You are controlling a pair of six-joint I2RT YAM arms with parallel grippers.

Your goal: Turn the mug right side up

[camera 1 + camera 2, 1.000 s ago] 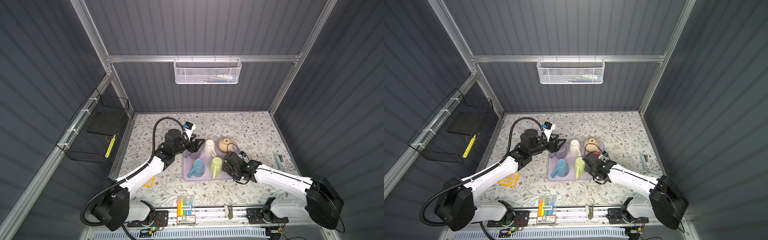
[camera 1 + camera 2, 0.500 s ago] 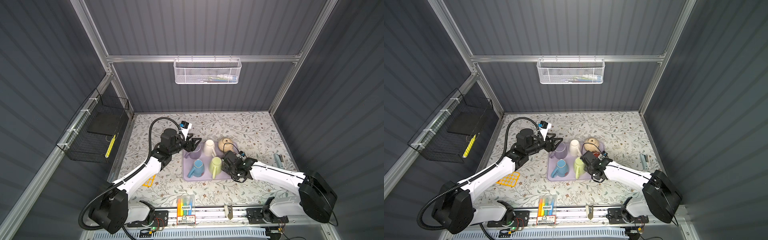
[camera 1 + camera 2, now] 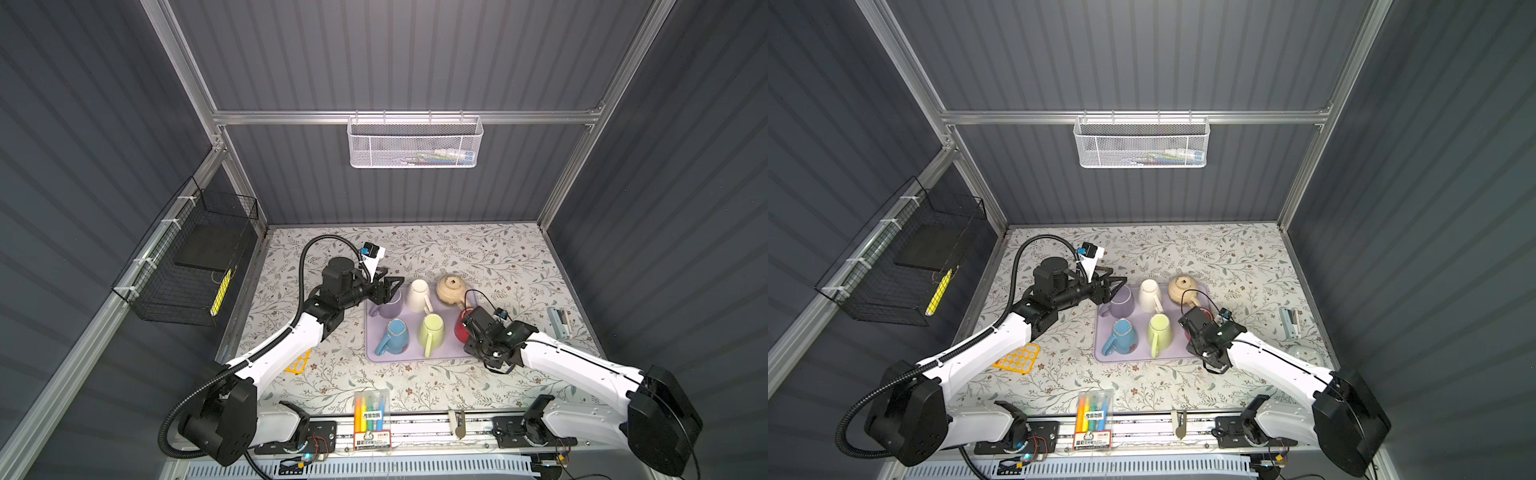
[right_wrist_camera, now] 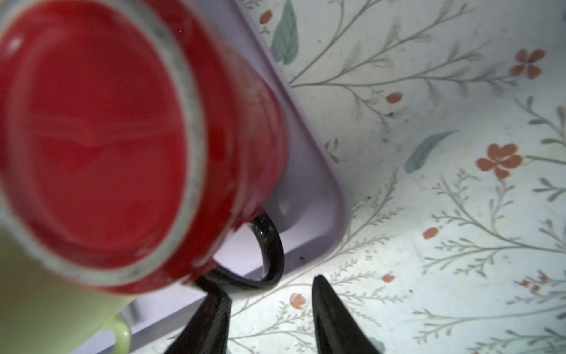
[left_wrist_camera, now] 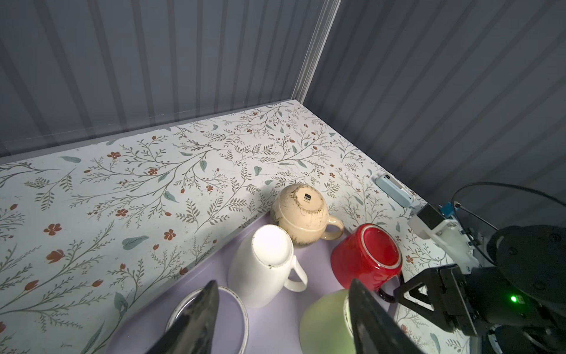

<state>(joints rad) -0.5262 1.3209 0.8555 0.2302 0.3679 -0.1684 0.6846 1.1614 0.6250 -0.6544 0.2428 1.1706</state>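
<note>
Red mug [image 5: 366,257] bottom-up (on tray [image 4: 306,171])

Rt wrist view: your red mug [image 4: 107,138] is out of focus & cropped by the frame edge; you can't tell whether a jaw tip touches its black handle [image 4: 271,245]. The green mug [image 4: 39,306] beside it is just a blur, also cropped. In both top views the right gripper [image 3: 469,334] covers most of the red mug. Left wrist view: purple mug [image 5: 235,318] runs off-frame, partly behind a jaw. In the white mesh basket [image 3: 415,143] the contents are too small for you to ID.
</note>
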